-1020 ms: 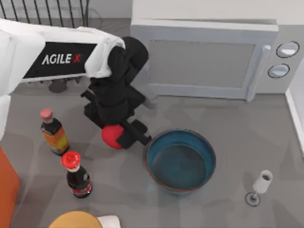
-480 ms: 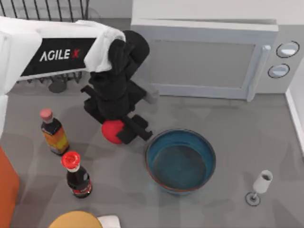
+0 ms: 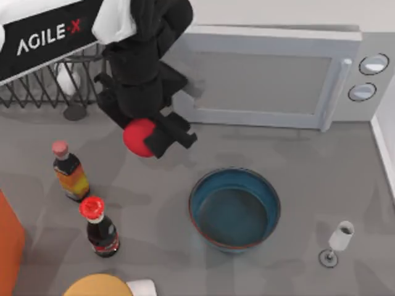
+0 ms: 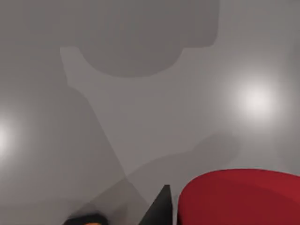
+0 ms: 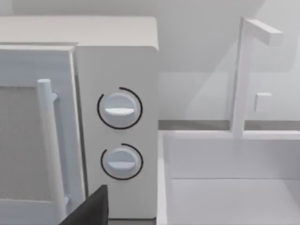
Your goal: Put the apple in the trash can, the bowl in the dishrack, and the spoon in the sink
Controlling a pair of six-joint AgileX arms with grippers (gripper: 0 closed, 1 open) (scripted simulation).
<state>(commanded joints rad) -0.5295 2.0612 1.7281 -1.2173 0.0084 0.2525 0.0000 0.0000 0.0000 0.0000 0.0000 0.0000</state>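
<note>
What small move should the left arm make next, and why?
Probably carry on toward the trash can without releasing: the left gripper is shut on the apple, held off the table beside the dishrack, and no trash can is under it.

Apple [image 3: 137, 137] bright red, plain, between black fingers of left gripper [image 3: 150, 139]. Bowl [image 3: 234, 208] dark teal-blue, thin reddish edge. Dishrack [image 3: 52, 86] black wire. Microwave [image 3: 271, 77] pale grey-white, behind bowl. Left of bowl: cola bottle [image 3: 99, 226] dark, red cap; sauce bottle [image 3: 69, 171] orange-yellow label, pink cap. Table [image 3: 321, 160] grey.
</note>
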